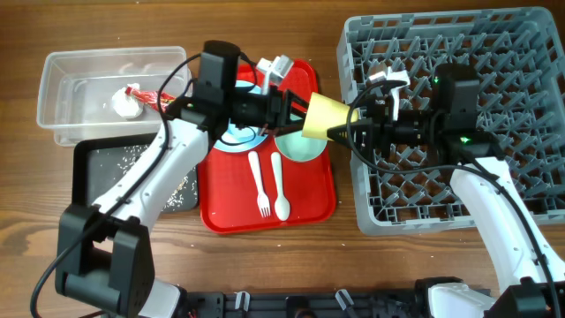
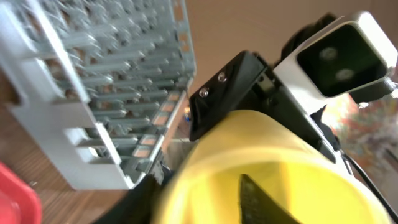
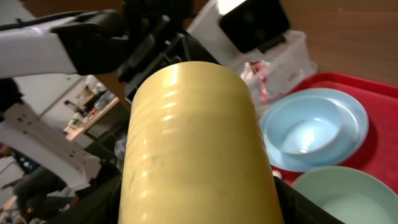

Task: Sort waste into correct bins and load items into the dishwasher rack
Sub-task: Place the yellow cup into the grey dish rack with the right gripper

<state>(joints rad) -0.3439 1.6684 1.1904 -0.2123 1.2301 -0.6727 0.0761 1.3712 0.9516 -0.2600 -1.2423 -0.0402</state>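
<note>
One small yellow cup (image 1: 323, 116) hangs in the air on its side, over the right edge of the red serving tray (image 1: 221, 215), between that tray and the dishwasher rack (image 1: 530, 205); its mouth looks to the left gripper (image 1: 298, 109). This gripper has let go of the cup's wall, with one finger (image 2: 261, 198) inside the cup. The right gripper (image 1: 346, 132) takes the narrow end from the other side, its jaws closed against the cup's outside.

Under the cup, on the red tray, stands the mint-green bowl (image 1: 300, 147); beside it is the pale blue bowl (image 3: 303, 134) on the pale blue plate (image 3: 356, 118); the white fork (image 1: 259, 184) and spoon (image 1: 279, 187) lie side by side nearer the front.

Well to the left, the clear tub (image 1: 69, 81) holds the tissue ball (image 1: 124, 104) and the red wrapper (image 1: 155, 95); the black tray (image 1: 93, 163) holds rice scraps (image 1: 134, 154).
</note>
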